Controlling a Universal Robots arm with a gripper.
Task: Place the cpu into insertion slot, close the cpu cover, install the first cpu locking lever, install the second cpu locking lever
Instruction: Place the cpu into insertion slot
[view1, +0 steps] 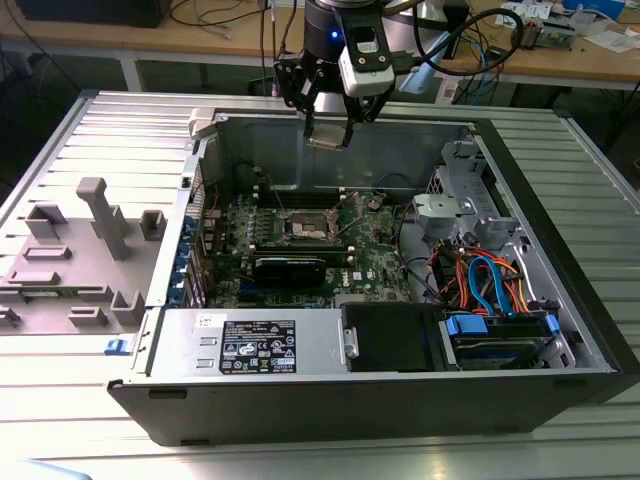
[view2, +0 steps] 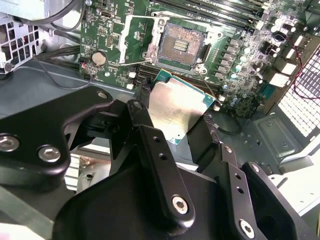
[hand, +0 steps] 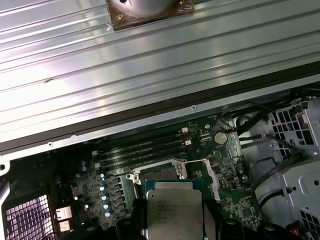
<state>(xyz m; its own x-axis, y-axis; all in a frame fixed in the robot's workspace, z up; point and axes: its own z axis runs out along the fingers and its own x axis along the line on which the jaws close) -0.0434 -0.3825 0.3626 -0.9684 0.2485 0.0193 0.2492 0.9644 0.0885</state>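
My gripper hangs above the open computer case, near its back wall, shut on the cpu. In the second wrist view the cpu sits between two black fingers with its flat metal face showing. In the first wrist view its silvery printed top faces the camera. Below lies the insertion slot, a dark square socket with a silver rim on the green board, bare inside. The cpu cover stands flipped open beside the slot. In the exterior view the insertion slot is lower and nearer than the gripper.
Long black memory slots run beside the socket. A black graphics card lies in front of it. A power supply and a drive cage with orange and blue cables fill the case's front and right. A grey fixture tray sits at the exterior view's left.
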